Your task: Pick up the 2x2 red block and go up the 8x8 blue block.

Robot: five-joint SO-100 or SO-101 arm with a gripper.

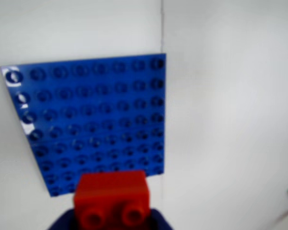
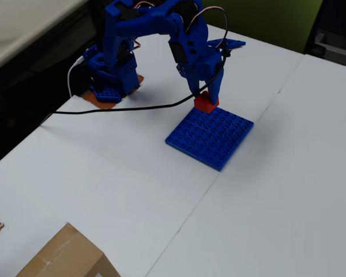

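open white table [image 2: 265,196] around blue plate [image 2: 210,136], cardboard box [image 2: 63,257] near corner, black cable [image 2: 121,108] beside

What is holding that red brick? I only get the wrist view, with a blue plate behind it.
Observer: In the overhead view, a blue arm's gripper clamps the red brick from above.
Operator: Is the brick over the plate?
Observer: It sits at the blue plate's far edge, nearest the arm; whether it touches, I cannot tell.
Operator: Anything else on the table?
Observer: A cardboard box at the near edge, and a black cable running from the arm across the white table.
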